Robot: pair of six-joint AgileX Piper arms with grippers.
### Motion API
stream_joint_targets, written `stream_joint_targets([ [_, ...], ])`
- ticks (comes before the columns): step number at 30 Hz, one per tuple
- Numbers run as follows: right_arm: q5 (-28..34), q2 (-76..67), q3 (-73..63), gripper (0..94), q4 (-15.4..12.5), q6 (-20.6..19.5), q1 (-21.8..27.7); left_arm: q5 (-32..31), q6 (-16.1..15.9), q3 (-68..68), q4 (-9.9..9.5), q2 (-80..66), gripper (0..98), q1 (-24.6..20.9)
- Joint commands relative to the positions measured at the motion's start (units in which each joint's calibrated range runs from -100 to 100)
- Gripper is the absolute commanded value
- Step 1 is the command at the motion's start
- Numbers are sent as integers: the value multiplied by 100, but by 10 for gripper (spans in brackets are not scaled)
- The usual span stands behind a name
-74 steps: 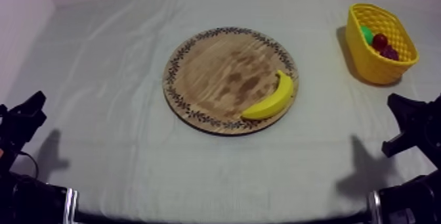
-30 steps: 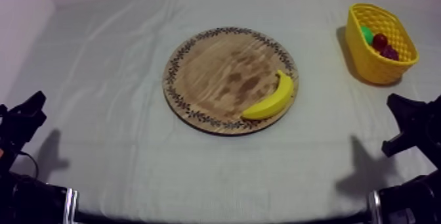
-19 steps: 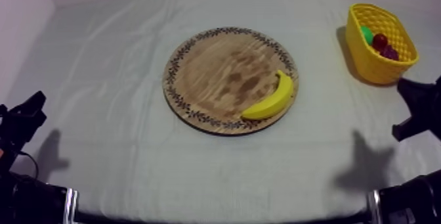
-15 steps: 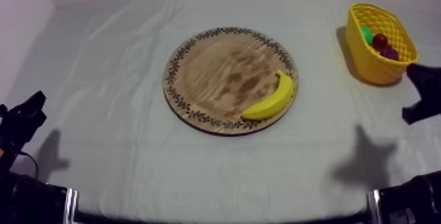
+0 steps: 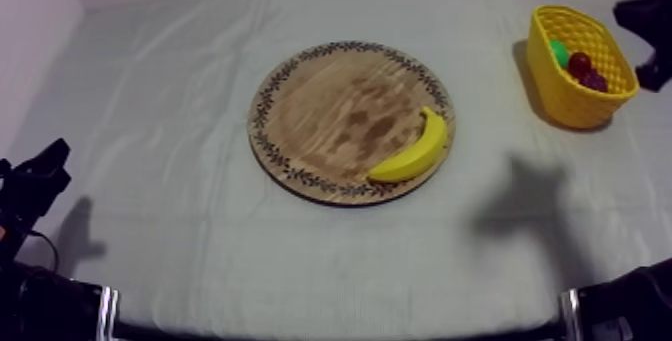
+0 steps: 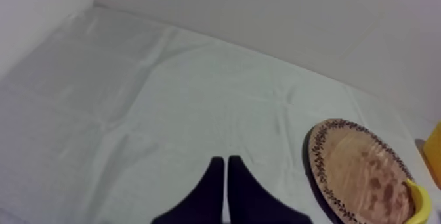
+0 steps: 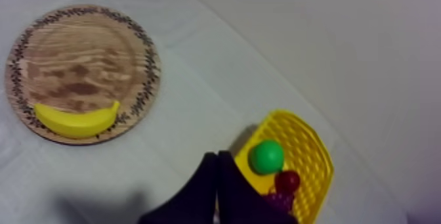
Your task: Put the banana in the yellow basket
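Note:
The yellow banana [image 5: 410,150] lies on the right rim of the round wooden board [image 5: 320,115]. At the table's far right stands the yellow basket [image 5: 562,97]. My right gripper [image 5: 635,13] hangs high by the basket's far side, well away from the banana. In the right wrist view its fingers form a narrow shut wedge [image 7: 217,158] over the cloth next to the basket [image 7: 314,149], with the banana [image 7: 75,121] and board [image 7: 79,56] farther off. My left gripper [image 5: 55,155] rests low at the left, shut [image 6: 226,165], far from the board [image 6: 354,174].
The basket holds a green fruit [image 7: 266,156], a small red fruit [image 7: 287,180] and a purple bunch of grapes [image 7: 279,201]. The right arm's shadow [image 5: 525,205] falls on the cloth right of the board. Bare cloth surrounds the board.
My right gripper has risen from low at the right edge to the upper right beside the basket, and its shadow has shifted toward the board. The left arm, banana and basket have not moved.

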Motion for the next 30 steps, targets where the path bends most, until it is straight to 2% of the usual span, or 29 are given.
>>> stream_joint_targets([
  [1,139,684,-558,2,90,3,-431,0,2,0,2,0,1,2],
  [5,481,1292,-886,2,267,111,-937,0,2,0,2,0,1,2],
  [10,728,1802,-762,19,96,645,-1222,0,2,0,2,0,1,2],
  [13,878,2092,-705,46,106,828,-1383,0,2,0,2,0,1,2],
  [19,1044,2827,-946,119,421,700,-1806,0,2,0,2,0,1,2],
  [22,1078,3152,-1080,250,510,653,-1917,0,2,0,2,0,1,2],
  [27,1037,3432,-1149,636,728,530,-2091,0,2,0,2,0,1,2],
  [30,1013,3532,-1126,771,908,426,-2233,0,2,0,2,0,1,2],
])
